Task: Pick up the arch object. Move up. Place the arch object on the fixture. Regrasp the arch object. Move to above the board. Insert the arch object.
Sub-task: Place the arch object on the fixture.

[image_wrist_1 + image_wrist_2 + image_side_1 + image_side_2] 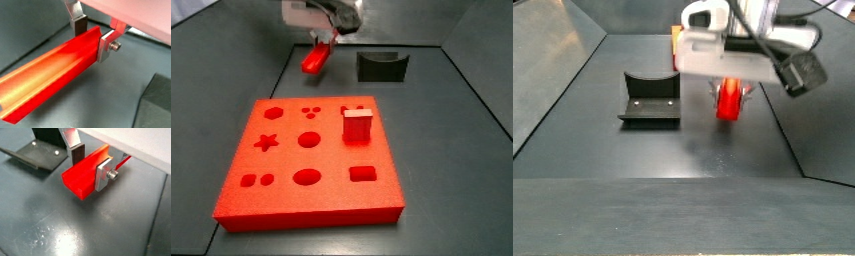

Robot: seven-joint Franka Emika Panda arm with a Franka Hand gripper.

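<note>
Above the floor beside the fixture (649, 98), end effector (93, 36) is clenched on one end of the arch object (50, 77), judged rigid, light, smooth-faced; long overhang favours a mid-length regrasp.

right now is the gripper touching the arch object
Touching. In both wrist views the gripper has its silver fingers pressed flat against both sides of the arch object, with no gap, holding it off the floor.

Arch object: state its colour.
Bright red; the arch object, held in the tool, shows best in a wrist view.
</note>
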